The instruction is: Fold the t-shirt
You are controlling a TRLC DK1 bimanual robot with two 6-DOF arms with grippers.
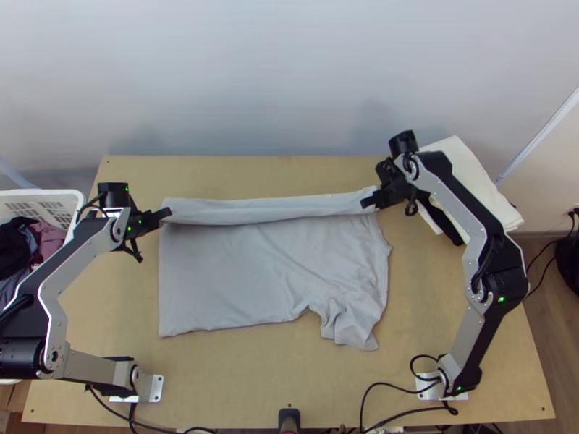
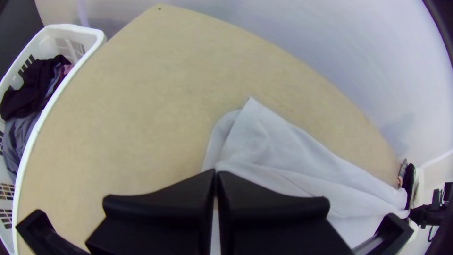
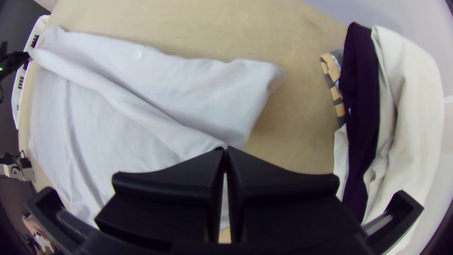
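Wall: a pale, plain surface (image 1: 289, 79) stood behind the far edge.
Table: light wood (image 1: 246, 376), with the grey t-shirt (image 1: 246, 267) across its middle.
T-shirt: its near part lay spread, a rumpled sleeve (image 1: 354, 325) at the near right; along the far side a ridge ran between the grippers, with a panel of cloth sloping away beyond it.
Left gripper (image 1: 168, 213): fingers closed, pinching the ridge at its left end.
Right gripper (image 1: 366, 202): fingers closed too, pinching the ridge at its right end.
Far right: cream cloth (image 1: 467, 173) lay beside dark purple cloth (image 3: 361, 113) and a patterned piece (image 3: 331, 78).
Left edge: a white laundry basket (image 1: 43, 193) held dark and mauve clothes (image 1: 18, 249).
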